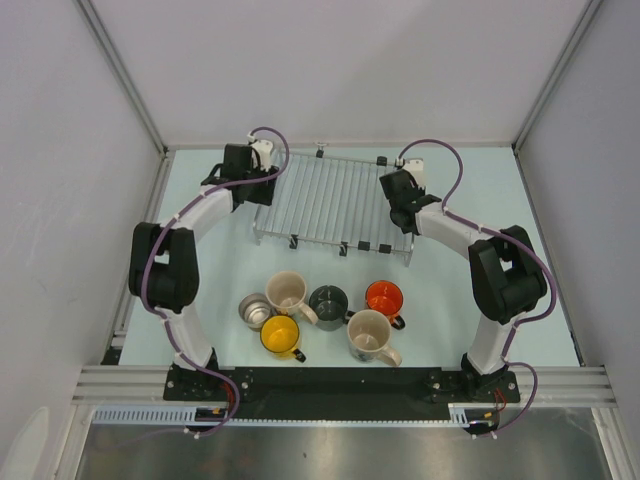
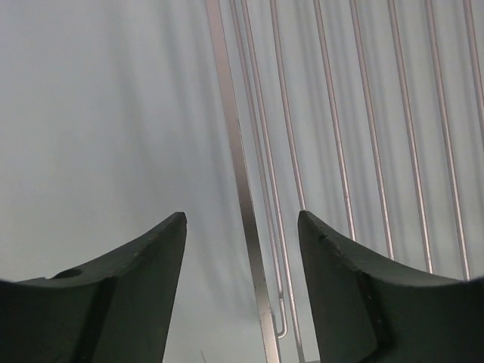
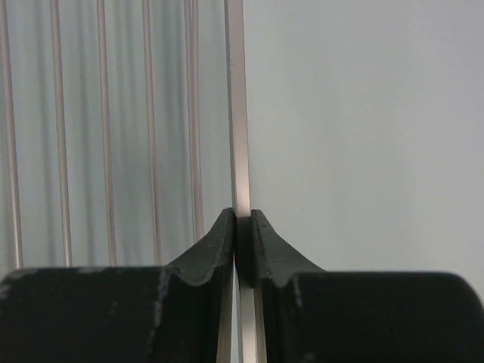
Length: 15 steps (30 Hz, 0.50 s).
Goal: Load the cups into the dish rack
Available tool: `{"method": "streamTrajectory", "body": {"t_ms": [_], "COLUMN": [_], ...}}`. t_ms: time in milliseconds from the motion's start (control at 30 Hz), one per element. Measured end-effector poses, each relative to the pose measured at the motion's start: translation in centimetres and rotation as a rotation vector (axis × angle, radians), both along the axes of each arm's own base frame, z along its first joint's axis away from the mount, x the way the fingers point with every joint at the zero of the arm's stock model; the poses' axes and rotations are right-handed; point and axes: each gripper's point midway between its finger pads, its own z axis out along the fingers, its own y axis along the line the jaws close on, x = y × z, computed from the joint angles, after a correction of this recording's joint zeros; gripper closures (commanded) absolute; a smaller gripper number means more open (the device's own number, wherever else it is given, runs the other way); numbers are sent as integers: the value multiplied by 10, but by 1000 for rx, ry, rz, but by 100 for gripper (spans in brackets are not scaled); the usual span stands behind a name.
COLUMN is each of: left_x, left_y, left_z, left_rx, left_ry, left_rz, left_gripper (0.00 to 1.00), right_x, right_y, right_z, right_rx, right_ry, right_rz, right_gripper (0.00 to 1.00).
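Note:
The wire dish rack [image 1: 330,200] lies at the middle back of the table. My right gripper [image 1: 403,216] is shut on the rack's right edge bar [image 3: 236,113]. My left gripper [image 1: 262,190] is open over the rack's left edge bar [image 2: 234,151], one finger on each side, not touching. Six cups stand in a cluster in front of the rack: a beige cup [image 1: 287,293], a dark grey cup [image 1: 328,303], an orange-red cup [image 1: 384,298], a small steel cup [image 1: 255,310], a yellow cup [image 1: 280,335] and a second beige cup [image 1: 369,335].
The table [image 1: 480,200] is pale blue-green, with white walls left, right and back. The arm bases sit on a black rail [image 1: 330,385] at the near edge. The rack has small black feet [image 1: 343,247] along its front.

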Motion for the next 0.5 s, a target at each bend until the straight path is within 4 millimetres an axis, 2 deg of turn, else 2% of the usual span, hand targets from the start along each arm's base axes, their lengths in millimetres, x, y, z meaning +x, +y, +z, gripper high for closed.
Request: {"method": "streamTrajectory", "body": {"t_ms": [100, 133, 167, 200, 267, 300, 500], "left_x": [0, 0, 0, -1, -1, -2, 1], "left_y": [0, -1, -1, -2, -2, -3, -3], "left_z": [-2, -4, -6, -8, -15, -18, -18], "left_rx": [-1, -2, -3, -2, -1, -7, -33], "left_ry": [5, 8, 13, 18, 33, 43, 41], "left_rz": [-2, -7, -7, -8, -10, -7, 37], "left_gripper": [54, 57, 68, 73, 95, 99, 100], "right_x": [0, 0, 0, 0, -1, -1, -5], "right_y": [0, 0, 0, 0, 0, 0, 2], "right_z": [0, 0, 0, 0, 0, 0, 0], "right_rx": [0, 0, 1, 1, 1, 2, 3], "right_ry": [-1, -1, -1, -2, -4, -4, 1], "right_rz": [0, 0, 0, 0, 0, 0, 1], "right_gripper": [98, 99, 99, 98, 99, 99, 100]}}
